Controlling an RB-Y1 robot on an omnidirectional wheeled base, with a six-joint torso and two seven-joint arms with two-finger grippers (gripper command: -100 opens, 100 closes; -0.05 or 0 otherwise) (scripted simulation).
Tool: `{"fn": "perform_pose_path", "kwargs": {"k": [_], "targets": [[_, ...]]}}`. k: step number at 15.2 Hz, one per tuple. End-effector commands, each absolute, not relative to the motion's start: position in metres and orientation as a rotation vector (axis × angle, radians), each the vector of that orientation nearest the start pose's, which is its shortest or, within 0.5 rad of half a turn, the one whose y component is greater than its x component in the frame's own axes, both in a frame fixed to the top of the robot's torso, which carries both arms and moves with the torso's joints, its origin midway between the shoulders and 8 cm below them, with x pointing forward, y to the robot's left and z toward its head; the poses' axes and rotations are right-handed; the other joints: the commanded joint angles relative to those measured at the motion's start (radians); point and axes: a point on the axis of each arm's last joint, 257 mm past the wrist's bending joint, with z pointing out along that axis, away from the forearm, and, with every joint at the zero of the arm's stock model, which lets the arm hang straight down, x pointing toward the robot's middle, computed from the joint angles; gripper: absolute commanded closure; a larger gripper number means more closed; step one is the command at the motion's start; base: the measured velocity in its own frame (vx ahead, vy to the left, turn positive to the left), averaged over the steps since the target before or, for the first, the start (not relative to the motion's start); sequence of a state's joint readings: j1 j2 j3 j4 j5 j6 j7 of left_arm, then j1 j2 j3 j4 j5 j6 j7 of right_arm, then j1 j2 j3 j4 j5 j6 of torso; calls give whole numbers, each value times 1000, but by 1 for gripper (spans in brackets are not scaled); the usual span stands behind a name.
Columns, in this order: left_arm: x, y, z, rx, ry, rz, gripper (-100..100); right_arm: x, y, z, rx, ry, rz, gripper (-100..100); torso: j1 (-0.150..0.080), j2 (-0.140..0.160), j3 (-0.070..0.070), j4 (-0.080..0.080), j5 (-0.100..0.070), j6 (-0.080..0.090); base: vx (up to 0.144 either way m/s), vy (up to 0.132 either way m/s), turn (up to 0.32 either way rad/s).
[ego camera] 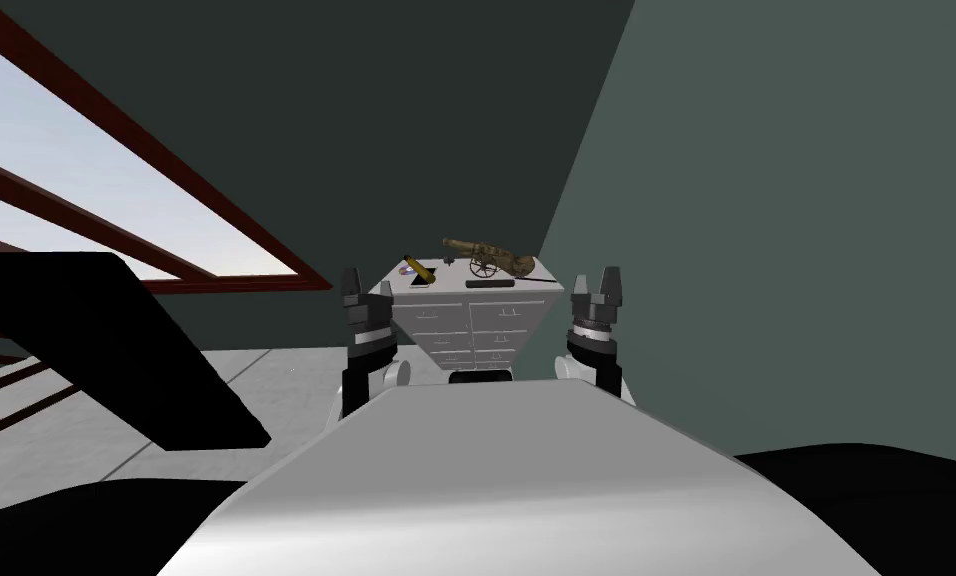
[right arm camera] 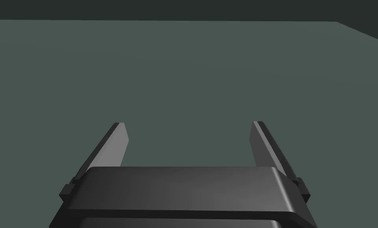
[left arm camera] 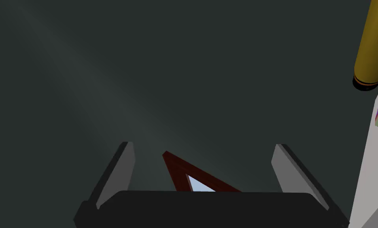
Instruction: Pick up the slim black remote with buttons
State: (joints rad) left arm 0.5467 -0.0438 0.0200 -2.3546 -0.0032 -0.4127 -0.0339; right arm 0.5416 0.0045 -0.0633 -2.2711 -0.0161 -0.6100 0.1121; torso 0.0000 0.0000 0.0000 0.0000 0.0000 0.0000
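Left tool (ego camera: 367, 287) and right tool (ego camera: 596, 283), both spread and empty, flank a grey dresser (ego camera: 471, 325). The slim black remote (ego camera: 490, 283) lies on its top between them, near a brass cannon model (ego camera: 488, 258).

Black remote (ego camera: 489, 284) flat on dresser (ego camera: 466, 322)

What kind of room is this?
Likely a room in a home: a grey chest of drawers in the corner, a model cannon on top, a red-framed window nearby.
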Motion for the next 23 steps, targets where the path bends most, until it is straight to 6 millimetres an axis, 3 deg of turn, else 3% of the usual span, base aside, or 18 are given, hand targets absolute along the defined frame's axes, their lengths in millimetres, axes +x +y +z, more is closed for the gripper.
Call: {"fn": "perform_pose_path", "kwargs": {"k": [1, 13, 23], "targets": [[338, 295, 26, -715, 621, -1217, 0, 320, -299, 28, 530, 617, 1136, -100, 0, 0, 0, 0, 0, 0, -22, 16, 13], [338, 295, 26, -715, 621, -1217, 0, 330, -283, 9, 255, 852, 1045, -100, 5, 4, 2, 1, 1, 0, -50, 58, 37], [338, 295, 26, -715, 621, -1217, 0, 336, -282, -13, -16, 1035, 929, -100, 4, 3, 2, 1, 1, 0, -36, 65, 45]]}}
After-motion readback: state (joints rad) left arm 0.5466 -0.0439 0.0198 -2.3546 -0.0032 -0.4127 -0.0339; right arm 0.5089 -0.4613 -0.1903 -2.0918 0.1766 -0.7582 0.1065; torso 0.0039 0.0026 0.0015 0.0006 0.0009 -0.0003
